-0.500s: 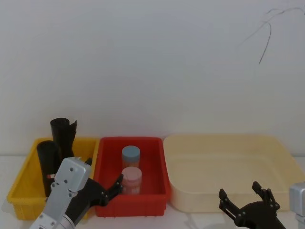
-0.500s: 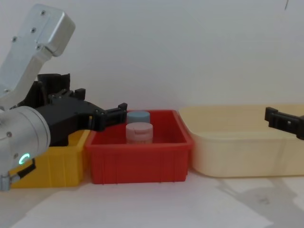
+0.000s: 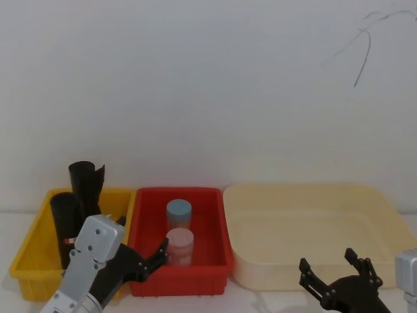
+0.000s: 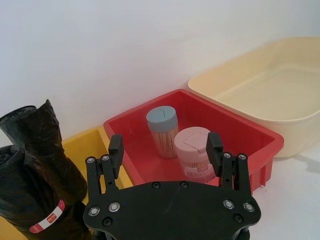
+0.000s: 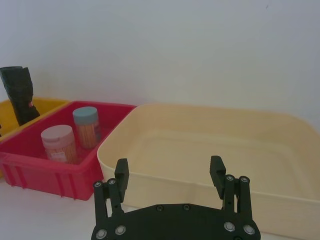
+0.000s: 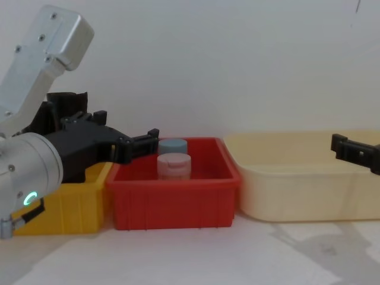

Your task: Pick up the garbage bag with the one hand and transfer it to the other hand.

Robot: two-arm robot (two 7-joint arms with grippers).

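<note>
Hovering released by the yellow bin (image 3: pixel 29 261), the left tool (image 4: pixel 165 145) was poised for the garbage bag (image 3: pixel 63 218); the right tool (image 5: pixel 169 166) hung open to receive it.

Both low, fingers spread: left hand (image 4: pixel 165 149), right hand (image 5: pixel 169 167)

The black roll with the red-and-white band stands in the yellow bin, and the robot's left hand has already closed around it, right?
Not quite. The garbage bag does stand in the yellow bin, but the left hand is open, with nothing between its fingers. The left wrist view shows it.
</note>
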